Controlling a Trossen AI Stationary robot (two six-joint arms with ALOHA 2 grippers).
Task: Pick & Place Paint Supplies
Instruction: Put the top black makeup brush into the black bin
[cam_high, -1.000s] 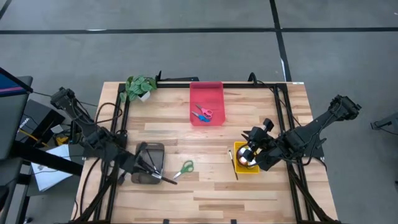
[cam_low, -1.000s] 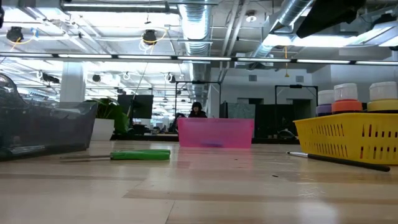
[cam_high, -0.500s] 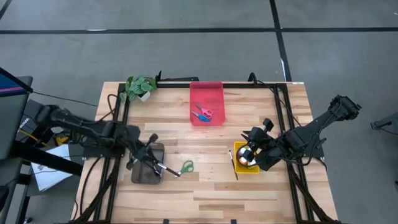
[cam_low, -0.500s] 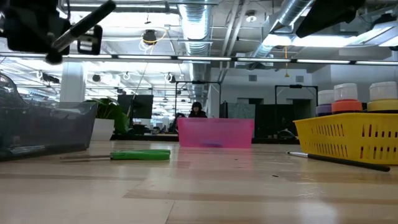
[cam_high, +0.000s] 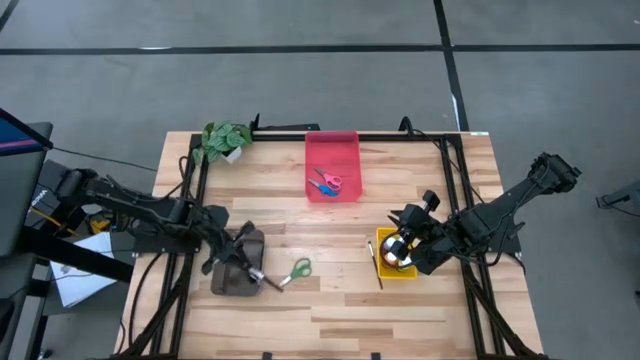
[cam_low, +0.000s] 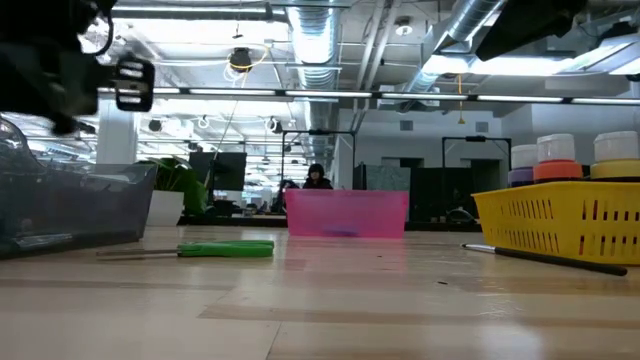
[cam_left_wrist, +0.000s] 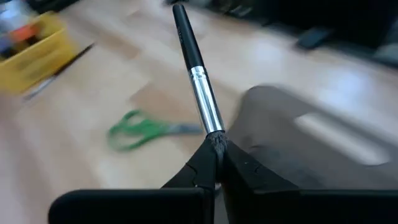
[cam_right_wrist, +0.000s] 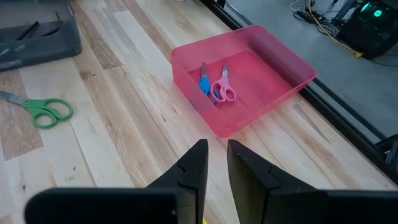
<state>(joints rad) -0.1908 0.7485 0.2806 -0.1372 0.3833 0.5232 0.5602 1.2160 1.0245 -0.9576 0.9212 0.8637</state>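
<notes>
Grey floor (cam_high: 300, 90) crossed by dark lines; ceiling ducts (cam_low: 320, 40) under strip lights.

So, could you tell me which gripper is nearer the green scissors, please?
Left. The left gripper, shut on a brush, hovers over the grey tray just beside the green scissors. The right gripper sits over the yellow tray, well off to their other side.

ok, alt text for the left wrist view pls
The left gripper is shut on a dark-handled brush by its bristle end, the handle pointing away over the wooden table. Beyond lie green-handled scissors, a grey tray and a yellow basket.
</notes>
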